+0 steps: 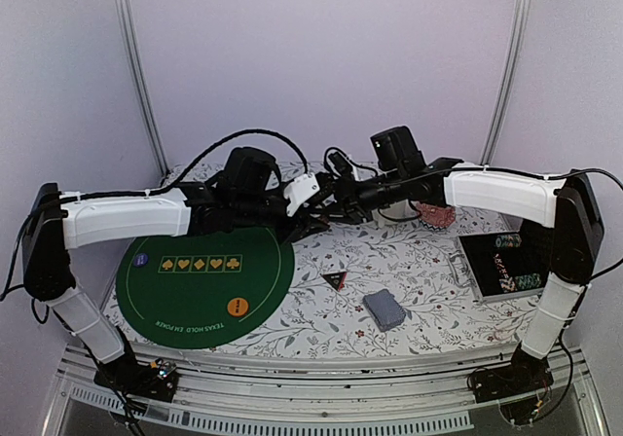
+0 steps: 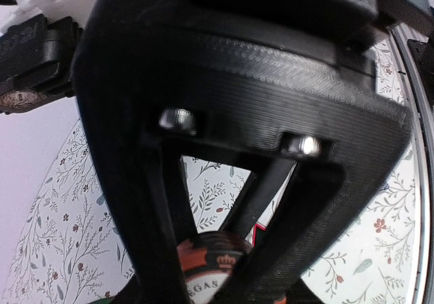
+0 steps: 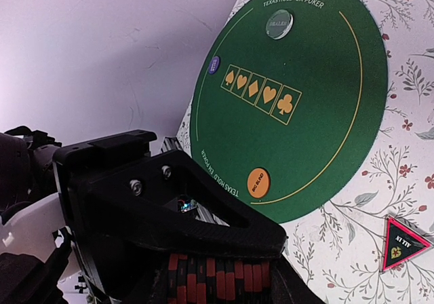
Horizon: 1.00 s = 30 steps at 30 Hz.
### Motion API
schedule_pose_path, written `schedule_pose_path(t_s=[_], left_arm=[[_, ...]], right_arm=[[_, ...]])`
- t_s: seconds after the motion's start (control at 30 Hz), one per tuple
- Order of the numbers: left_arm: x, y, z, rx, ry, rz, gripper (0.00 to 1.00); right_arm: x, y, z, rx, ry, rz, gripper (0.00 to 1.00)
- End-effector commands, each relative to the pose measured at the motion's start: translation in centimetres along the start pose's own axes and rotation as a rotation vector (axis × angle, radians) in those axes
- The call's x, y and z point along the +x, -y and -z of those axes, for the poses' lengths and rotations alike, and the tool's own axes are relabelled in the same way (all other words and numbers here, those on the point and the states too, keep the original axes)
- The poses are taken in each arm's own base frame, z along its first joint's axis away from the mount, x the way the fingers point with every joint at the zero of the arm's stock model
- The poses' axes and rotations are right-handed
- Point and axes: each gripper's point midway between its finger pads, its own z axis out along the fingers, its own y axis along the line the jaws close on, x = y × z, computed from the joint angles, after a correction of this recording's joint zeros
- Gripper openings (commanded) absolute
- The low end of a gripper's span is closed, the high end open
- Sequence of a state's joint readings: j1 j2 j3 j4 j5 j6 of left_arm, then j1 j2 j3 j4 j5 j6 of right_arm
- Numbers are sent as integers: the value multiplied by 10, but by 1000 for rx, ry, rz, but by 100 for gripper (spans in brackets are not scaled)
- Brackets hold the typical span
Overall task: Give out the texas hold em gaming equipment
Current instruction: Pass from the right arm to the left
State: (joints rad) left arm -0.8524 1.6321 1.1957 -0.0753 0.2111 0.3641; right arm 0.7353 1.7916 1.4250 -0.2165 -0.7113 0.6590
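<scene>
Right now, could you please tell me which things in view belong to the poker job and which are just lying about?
Job in hand:
playing cards, orange disc, clear disc, triangular marker, poker chips, green poker mat.

Lying about:
red-patterned dish, floral tablecloth.

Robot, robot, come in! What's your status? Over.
Left gripper shut on poker chip. Right gripper shut on chip stack, by green mat far edge. Nothing seen in the way. Over.

left gripper (image 2: 215, 271): matt black plastic, fine ridged layer lines. screws (image 2: 178, 119): bright metal. green mat (image 3: 305, 114): matt, felt-like. arm covers (image 1: 127, 217): smooth white plastic.
</scene>
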Motion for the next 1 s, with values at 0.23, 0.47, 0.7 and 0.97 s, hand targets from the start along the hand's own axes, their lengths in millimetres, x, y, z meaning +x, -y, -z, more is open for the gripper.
schedule_pose_path(t_s=[0.23, 0.47, 0.7, 0.97], left_arm=[[22, -1, 5, -5, -85, 59, 0], [38, 0, 7, 1, -120, 86, 0], [48, -3, 11, -13, -140, 109, 0], [85, -35, 19, -102, -222, 268, 0]], right_arm=[[-1, 20, -11, 24, -3, 23, 34], [-2, 20, -14, 12, -5, 25, 49], [-3, 23, -13, 7, -5, 15, 53], [-10, 30, 6, 46, 47, 9, 55]])
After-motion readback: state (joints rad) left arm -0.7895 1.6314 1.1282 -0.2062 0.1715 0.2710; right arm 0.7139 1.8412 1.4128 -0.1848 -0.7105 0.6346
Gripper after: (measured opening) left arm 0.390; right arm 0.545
